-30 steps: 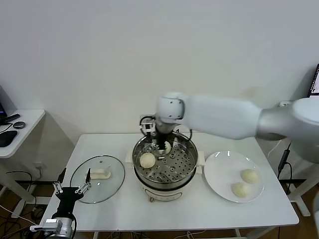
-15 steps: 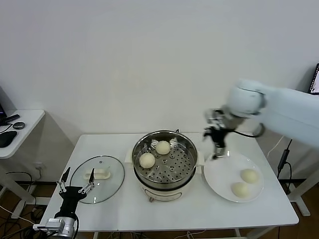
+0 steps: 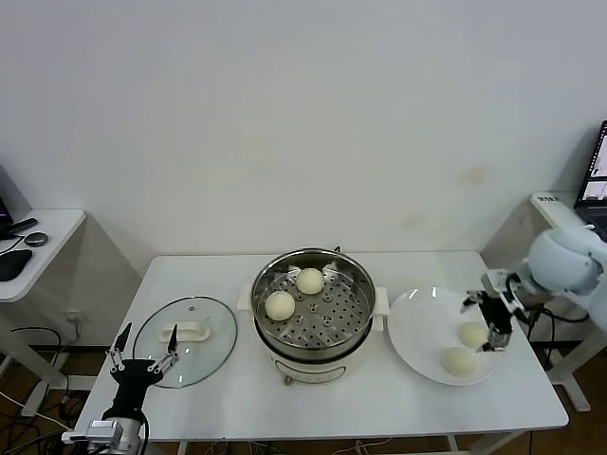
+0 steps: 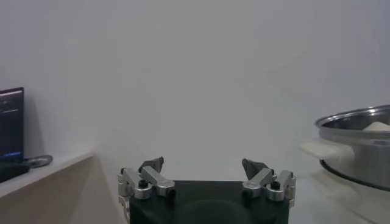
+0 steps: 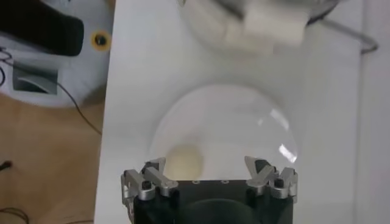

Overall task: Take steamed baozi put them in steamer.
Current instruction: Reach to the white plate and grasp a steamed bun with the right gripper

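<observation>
Your right gripper [image 3: 491,327] hangs wide open and empty, just beside the farther round cream-white dough bun [image 3: 473,334] on the flat white plate [image 3: 422,327]. The other bun lies toward the shiny stainless-steel steamer [image 3: 314,299]. The left gripper [image 3: 142,358] waits open near the table's [image 3: 379,398] front corner.

The right gripper [image 3: 494,327] has swung away from the steamer [image 3: 314,305], clear across to the white plate [image 3: 422,332], jaws spread above what looks like the farther plated bun [image 3: 473,334]; the far bun [image 3: 310,280] now sits uncovered.
</observation>
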Controlling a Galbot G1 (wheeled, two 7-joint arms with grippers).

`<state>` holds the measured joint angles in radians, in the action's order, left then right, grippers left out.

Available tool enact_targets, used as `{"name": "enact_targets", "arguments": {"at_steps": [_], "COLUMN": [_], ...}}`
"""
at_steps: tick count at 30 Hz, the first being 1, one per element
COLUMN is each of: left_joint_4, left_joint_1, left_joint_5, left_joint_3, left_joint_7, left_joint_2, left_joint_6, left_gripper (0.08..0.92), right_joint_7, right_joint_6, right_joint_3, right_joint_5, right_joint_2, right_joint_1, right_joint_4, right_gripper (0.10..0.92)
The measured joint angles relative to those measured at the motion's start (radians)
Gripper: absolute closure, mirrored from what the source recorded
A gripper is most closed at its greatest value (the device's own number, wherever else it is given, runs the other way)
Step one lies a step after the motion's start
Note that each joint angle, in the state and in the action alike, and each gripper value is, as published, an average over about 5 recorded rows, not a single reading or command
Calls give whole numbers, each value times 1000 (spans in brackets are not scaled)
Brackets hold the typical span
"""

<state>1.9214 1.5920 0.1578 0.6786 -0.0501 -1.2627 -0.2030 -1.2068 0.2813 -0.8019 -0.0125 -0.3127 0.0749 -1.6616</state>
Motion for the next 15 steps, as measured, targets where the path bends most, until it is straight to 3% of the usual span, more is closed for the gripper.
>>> {"name": "enact_targets", "arguments": {"at_steps": [15], "left_joint_4": [9], "left_joint_1": [22], "left_joint_5": [-1], "left_joint_3": [32], "left_joint_7": [0], "left_joint_2": [-10], "left_joint_6": [1], "left_gripper": [177], "right_joint_7": [82], "right_joint_6": [-77], "right_joint_3": [209], "right_joint_5": [-114], "right_joint_2": [-89], "right_joint_1": [-298], "right_joint_4": [143], "right_gripper": [203]}}
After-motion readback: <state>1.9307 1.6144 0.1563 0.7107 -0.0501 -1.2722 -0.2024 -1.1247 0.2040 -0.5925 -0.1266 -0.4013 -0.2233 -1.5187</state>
